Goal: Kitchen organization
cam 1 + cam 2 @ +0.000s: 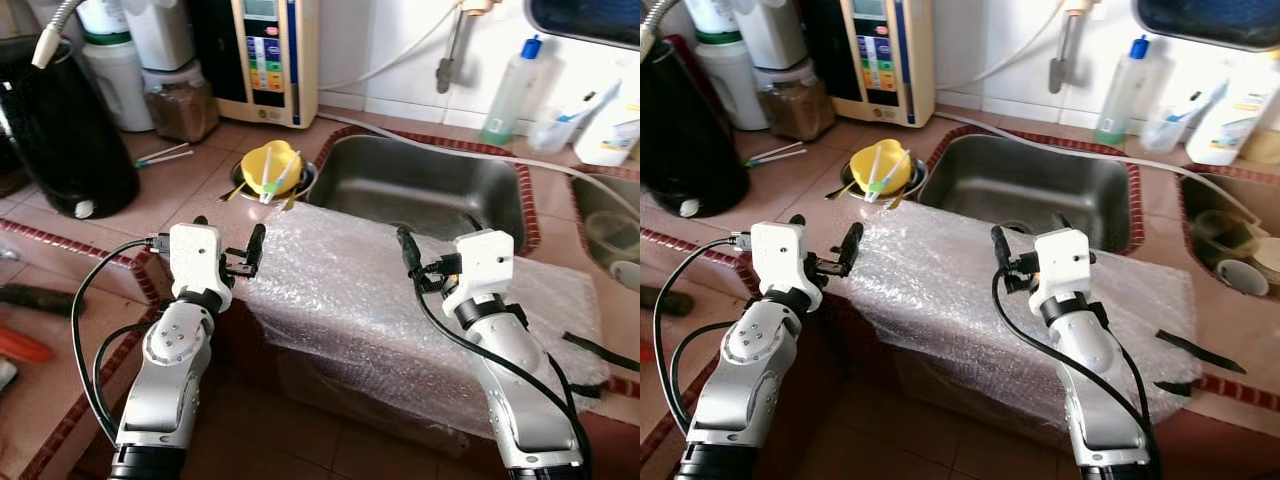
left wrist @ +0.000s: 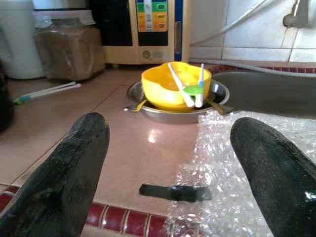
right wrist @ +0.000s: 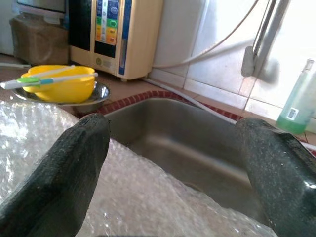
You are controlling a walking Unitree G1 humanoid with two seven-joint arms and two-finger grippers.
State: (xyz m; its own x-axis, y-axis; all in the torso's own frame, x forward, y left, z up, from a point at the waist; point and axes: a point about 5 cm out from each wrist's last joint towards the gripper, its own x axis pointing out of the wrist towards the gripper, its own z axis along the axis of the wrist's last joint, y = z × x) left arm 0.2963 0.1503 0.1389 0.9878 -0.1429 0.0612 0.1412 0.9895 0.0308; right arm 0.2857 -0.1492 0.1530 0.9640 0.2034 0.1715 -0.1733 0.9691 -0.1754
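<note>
Both my grippers, left gripper [image 1: 243, 262] and right gripper [image 1: 412, 262], hover open over the bubble wrap [image 1: 390, 300] on the counter [image 1: 190, 185]; tidying looks barely begun.

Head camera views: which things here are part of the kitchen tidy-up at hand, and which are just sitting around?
In hand:
- clear bubble wrap sheet draped over the counter edge by the steel sink
- left gripper, open at the sheet's corner
- right gripper, open above the sheet

Lying about:
- yellow plastic bowl holding utensils
- black kettle
- cream water purifier
- green bottle
</note>
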